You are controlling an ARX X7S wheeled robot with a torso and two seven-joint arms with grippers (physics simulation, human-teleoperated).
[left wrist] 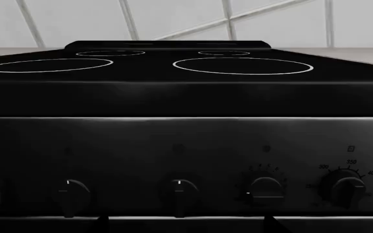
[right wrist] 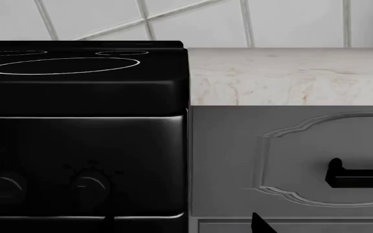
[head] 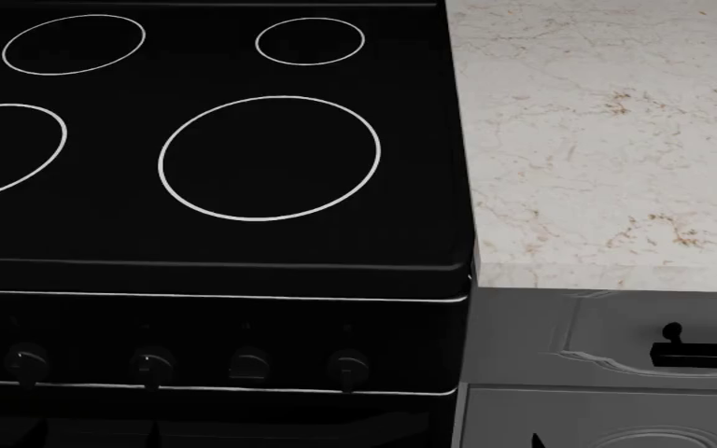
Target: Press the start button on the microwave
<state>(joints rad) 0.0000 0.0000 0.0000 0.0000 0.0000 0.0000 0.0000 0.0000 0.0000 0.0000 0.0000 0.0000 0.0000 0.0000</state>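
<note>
Head view shows a black stove (head: 209, 187) on the left with four ringed burners and a row of knobs (head: 249, 362) along its near front. To its right lies a pale marble counter (head: 608, 140) above a grey drawer with a black handle (head: 704, 353). No microwave appears in any view. Only the fingertips of each tool are visible, at the bottom edge of its wrist view.

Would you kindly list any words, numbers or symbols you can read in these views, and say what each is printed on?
"300", "350", "400": around the temperature knob on the stove's front panel.
Small digits above the neighbouring knob: too blurred to read.
Small square symbol above the temperature knob: unreadable.
Nothing legible on the countertop or drawer.
</note>
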